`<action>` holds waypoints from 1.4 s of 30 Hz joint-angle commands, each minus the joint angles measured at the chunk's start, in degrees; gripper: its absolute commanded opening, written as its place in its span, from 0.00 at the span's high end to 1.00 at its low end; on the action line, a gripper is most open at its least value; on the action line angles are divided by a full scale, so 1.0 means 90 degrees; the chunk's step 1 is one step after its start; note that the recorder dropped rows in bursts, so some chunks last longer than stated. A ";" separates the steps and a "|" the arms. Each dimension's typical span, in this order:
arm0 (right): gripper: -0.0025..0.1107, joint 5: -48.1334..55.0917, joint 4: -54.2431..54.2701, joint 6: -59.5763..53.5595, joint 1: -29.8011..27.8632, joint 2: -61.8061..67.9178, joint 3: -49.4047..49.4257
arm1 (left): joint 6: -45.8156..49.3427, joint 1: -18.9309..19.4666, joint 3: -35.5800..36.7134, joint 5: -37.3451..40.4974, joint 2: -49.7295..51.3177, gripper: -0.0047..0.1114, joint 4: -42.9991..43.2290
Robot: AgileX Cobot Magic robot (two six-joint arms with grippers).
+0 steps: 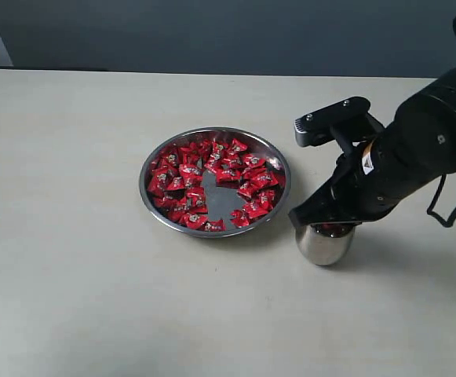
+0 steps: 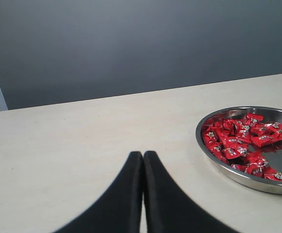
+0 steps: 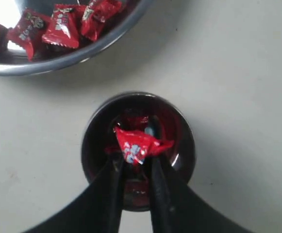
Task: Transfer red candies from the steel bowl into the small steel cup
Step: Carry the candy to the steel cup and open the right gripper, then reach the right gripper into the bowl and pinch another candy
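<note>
Pinching a red candy (image 3: 137,144), print unreadable, right gripper (image 3: 133,167) hovers over steel cup (image 3: 89,145).

Red candies (image 1: 212,184): glossy red wrappers, each printed with a small pale mark.
Single candy (image 3: 136,143) at the right gripper (image 3: 135,162): red, with a white and light-blue mark.
Steel bowl (image 1: 221,201): mirror-bright silver; the bare bottom reflects dark grey.
Small steel cup (image 1: 324,245): polished silver outside, with a dark interior tinted red.
Left gripper (image 2: 143,155) and right gripper: plain matt black.
Table (image 1: 71,236): plain pale beige.
Wall (image 1: 212,31): plain dark blue-grey.
</note>
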 commanded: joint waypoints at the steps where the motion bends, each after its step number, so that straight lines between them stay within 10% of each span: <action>1: 0.95 -0.0184 -0.0110 0.0020 -0.0023 0.0009 0.0020 | -0.0005 0.0003 0.0029 -0.0032 -0.0031 0.94 -0.0008; 16: 0.61 -0.0149 -0.0450 0.0211 -0.0023 -0.0056 -0.0023 | -0.0005 0.0003 0.0029 -0.0032 -0.0031 0.94 -0.0008; 42: 0.61 -0.0293 0.3980 -0.3602 0.0168 0.2587 -0.3077 | -0.0005 0.0003 0.0029 -0.0032 -0.0031 0.94 -0.0008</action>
